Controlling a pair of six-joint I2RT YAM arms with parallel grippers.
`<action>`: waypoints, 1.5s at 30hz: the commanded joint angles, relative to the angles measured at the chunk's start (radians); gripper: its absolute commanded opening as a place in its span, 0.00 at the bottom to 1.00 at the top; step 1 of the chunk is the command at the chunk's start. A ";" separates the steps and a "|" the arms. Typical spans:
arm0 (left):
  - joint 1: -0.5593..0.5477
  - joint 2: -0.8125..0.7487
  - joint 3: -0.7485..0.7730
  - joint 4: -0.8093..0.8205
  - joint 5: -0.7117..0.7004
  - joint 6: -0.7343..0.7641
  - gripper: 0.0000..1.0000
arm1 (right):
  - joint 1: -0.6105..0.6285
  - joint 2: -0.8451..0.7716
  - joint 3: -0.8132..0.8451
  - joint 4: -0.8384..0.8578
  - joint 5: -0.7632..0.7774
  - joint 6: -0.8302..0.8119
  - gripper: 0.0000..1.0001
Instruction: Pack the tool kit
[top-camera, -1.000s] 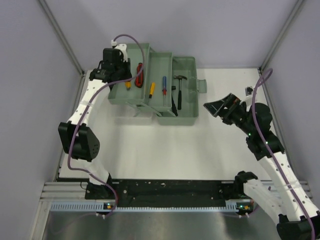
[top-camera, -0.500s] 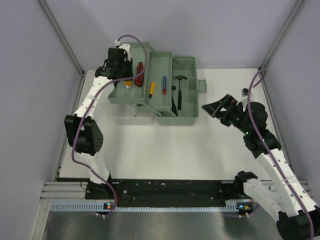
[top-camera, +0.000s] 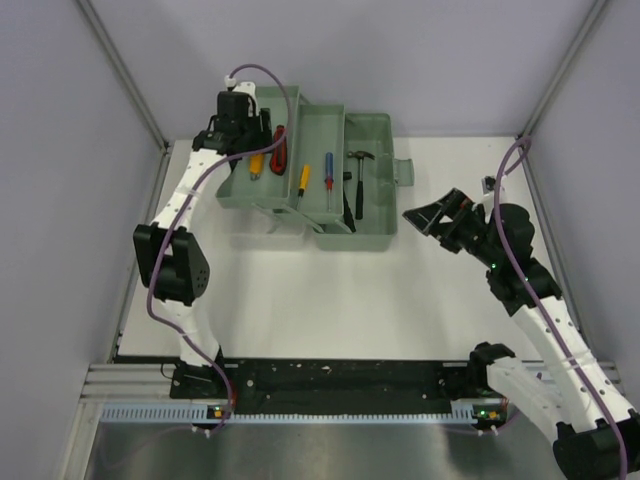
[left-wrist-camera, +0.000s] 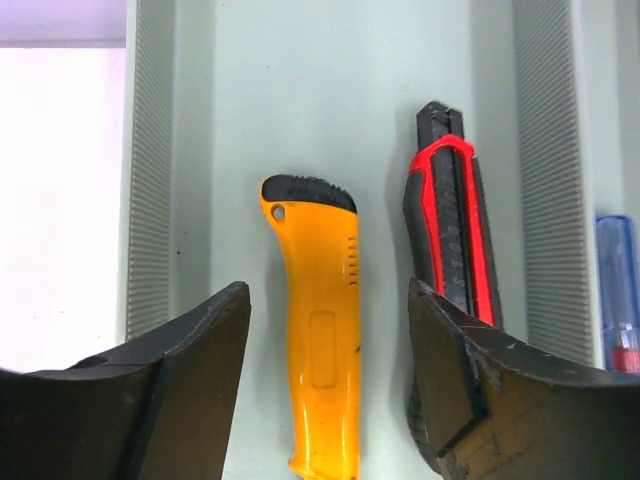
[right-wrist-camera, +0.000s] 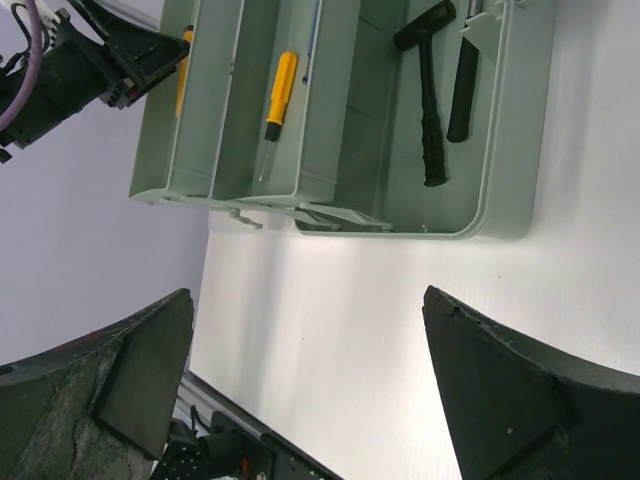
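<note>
Your toolbox (top-camera: 372, 236) sits open toward the bench's (top-camera: 330, 300) far edge, left of centre. Your left fingers (left-wrist-camera: 190, 350) are spread wide astride the yellow cutter (left-wrist-camera: 322, 330) in the outer tray. The red cutter (left-wrist-camera: 455, 235) lies just beside it, so a skewed close could snag it. Your right fingers (right-wrist-camera: 500, 390) hang wide and empty.

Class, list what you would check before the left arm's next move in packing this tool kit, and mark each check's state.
1. Left hand open: ok.
2. Yellow cutter lies flat in the tray, between the fingers in the wrist view: ok.
3. Red cutter apart from yellow cutter: ok.
4. Fingers clear of red cutter: cannot tell.
5. Right hand open, away from the toolbox: ok.
6. Toolbox closed: not ok, trays folded out.
</note>
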 joint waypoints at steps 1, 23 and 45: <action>0.011 -0.079 0.047 0.067 0.021 -0.057 0.71 | 0.001 -0.004 0.004 0.021 -0.007 0.005 0.93; 0.530 -0.268 -0.398 0.197 0.485 -0.283 0.70 | 0.001 0.059 -0.035 -0.040 0.041 -0.045 0.88; 0.390 -0.055 -0.561 0.401 0.687 -0.100 0.42 | -0.016 0.220 -0.119 0.152 0.266 -0.116 0.83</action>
